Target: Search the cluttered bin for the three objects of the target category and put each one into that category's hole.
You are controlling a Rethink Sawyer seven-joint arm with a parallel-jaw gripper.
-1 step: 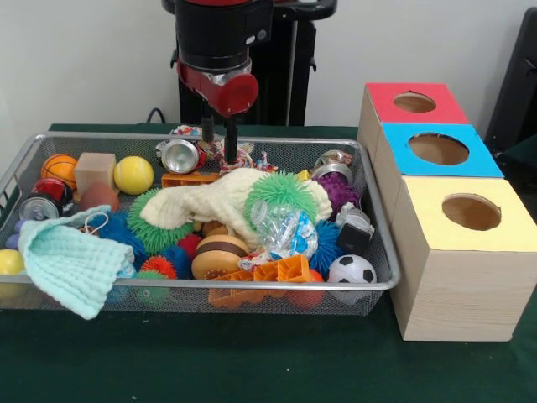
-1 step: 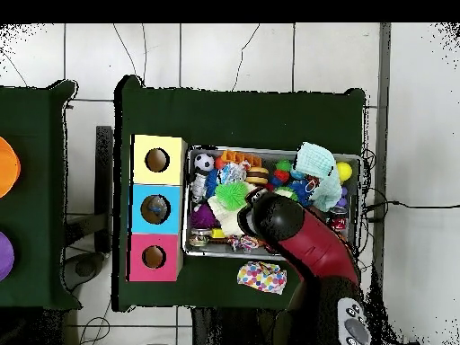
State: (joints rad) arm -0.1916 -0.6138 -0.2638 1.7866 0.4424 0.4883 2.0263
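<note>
Wire-mesh bin is your landmark, and it is packed: balls, spiky toys, cans, a cream cloth across the middle and a mint washcloth over its rim. Your tool hangs above the bin's middle — its two dark fingers apart, clamped on nothing. Just beside the bin stand three boxes, red, blue and yellow. From overhead the blue hole seems to hold something — you cannot be sure. Which category is wanted isn't shown, so most of the sorting looks still ahead.
</note>
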